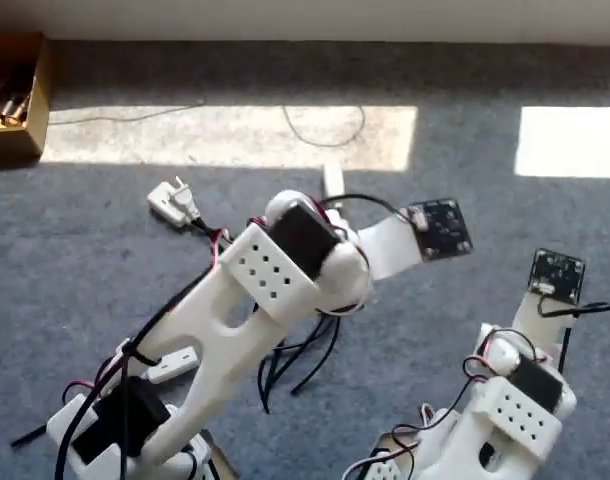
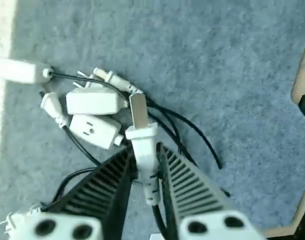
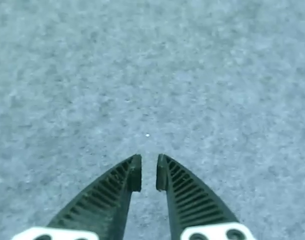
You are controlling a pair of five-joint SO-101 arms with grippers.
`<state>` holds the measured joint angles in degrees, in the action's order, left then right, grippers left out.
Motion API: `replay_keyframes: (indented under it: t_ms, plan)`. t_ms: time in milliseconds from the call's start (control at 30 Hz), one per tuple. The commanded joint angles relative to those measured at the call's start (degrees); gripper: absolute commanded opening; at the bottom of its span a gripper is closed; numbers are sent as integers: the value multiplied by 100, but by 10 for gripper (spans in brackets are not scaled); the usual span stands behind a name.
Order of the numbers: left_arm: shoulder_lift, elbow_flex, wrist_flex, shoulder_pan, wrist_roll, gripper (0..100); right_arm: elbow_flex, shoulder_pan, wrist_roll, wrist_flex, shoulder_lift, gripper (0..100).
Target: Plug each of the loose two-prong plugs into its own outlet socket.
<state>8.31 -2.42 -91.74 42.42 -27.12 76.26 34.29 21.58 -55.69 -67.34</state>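
Covering every view is a blue-grey carpet (image 1: 85, 280), crossed at the far side by bright patches of sunlight, with a wooden box (image 1: 15, 95) at its far corner. Over it the left arm (image 1: 255, 300), white with black cables along its length, stretches out to the middle of the scene. The right arm (image 1: 515, 410) stands beside it, drawn in closer to its base.

The left hand (image 2: 143, 154) is clenched on a white two-prong plug (image 2: 142, 142). Its dark ribbed fingers (image 2: 185, 182) press on the plug's narrow body from both sides. The plug flares into a wider collar at its front, its flat metal blades (image 2: 138, 110) point away from the hand, and its black cord runs back between the fingers. Just past the blades, a cluster lies on the carpet: two white rounded blocks side by side, the farther block (image 2: 90, 102) plain and the nearer outlet socket (image 2: 95, 131) showing dark slots in its face. Smaller white plugs (image 2: 110, 77) and thin black cords (image 2: 192, 127) tangle around them.

The right hand (image 3: 148, 175) hangs over bare carpet, its fingers drawn almost together with a thin gap at the tips and nothing between them.

Apart from the cluster, another loose plug (image 1: 173, 200) lies on the carpet with its prongs up.
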Motion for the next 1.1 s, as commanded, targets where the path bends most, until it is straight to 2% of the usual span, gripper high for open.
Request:
replay_keyframes:
  t_ms: [0, 200, 433, 500, 633, 733, 800, 933, 1000, 1067]
  plan:
    - [110, 259, 536, 391, 53, 21, 171, 400, 325, 127, -699, 70]
    - [171, 374, 589, 453, 62, 286, 523, 224, 457, -48, -1253, 70]
    - [198, 215, 484, 259, 62, 309, 505, -303, 431, -453, -1253, 70]
    - [286, -75, 299, -198, 123, 309, 497, -462, 431, -497, -1253, 70]
    - [497, -558, 220, -2105, 976, 309, 189, -1051, 88, -576, -1138, 70]
    - [532, -391, 202, -3626, 1662, 309, -620, -1859, -422, -910, -479, 70]
    - [532, 101, 193, -4312, 1899, 309, -1182, -2492, -879, -1051, 233, 70]
    - [541, 1437, 413, -4848, 1934, 309, -1895, -3538, -1802, -848, 1692, 70]
    - [576, 2114, 1029, -4901, 2180, 311, -2053, -3811, -2127, -620, 2281, 70]
    - [567, 2703, 1899, -5007, 2716, 312, -2185, -4171, -2602, -505, 2730, 70]
